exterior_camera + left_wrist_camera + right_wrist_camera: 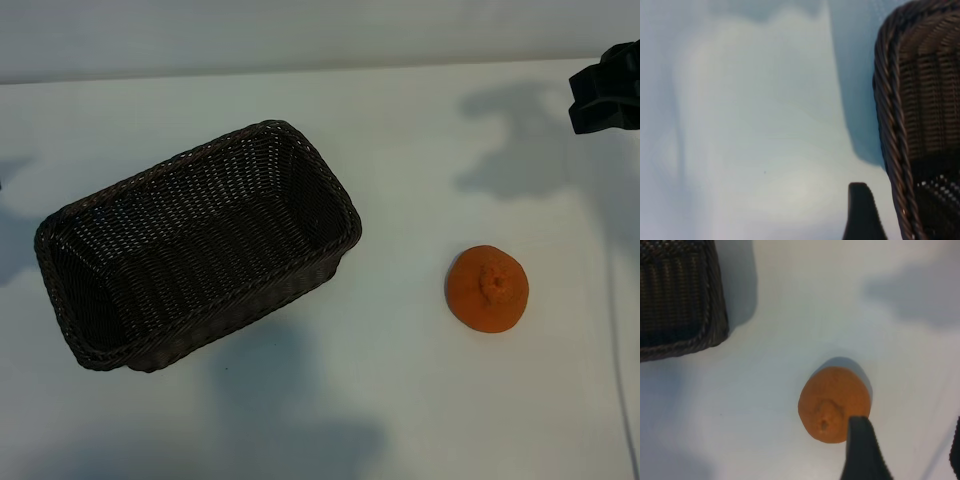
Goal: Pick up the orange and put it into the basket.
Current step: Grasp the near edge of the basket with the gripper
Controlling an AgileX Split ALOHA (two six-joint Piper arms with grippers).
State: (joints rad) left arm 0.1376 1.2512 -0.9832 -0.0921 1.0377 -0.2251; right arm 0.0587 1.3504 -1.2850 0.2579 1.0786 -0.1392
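The small round orange fruit (487, 288) sits on the white table (420, 150), well apart from the dark brown woven wicker basket (300, 135), on the side nearer the right arm. Its bumpy stem dimple points up. The fruit is round, so it has no real long side. The basket's long side runs slanted across the table, and it is empty. The job is at the very start: the fruit has not been picked up yet. The right gripper (907, 452) hangs off to the side of the fruit with its claw open and nothing in it; one dark finger (862, 450) shows right by the fruit. Next, I think, it must go over and down so the two fingers sit on both sides of the fruit, then squeeze softly. The left gripper (875, 220) is by the basket's rim with its claw open, holding nothing.
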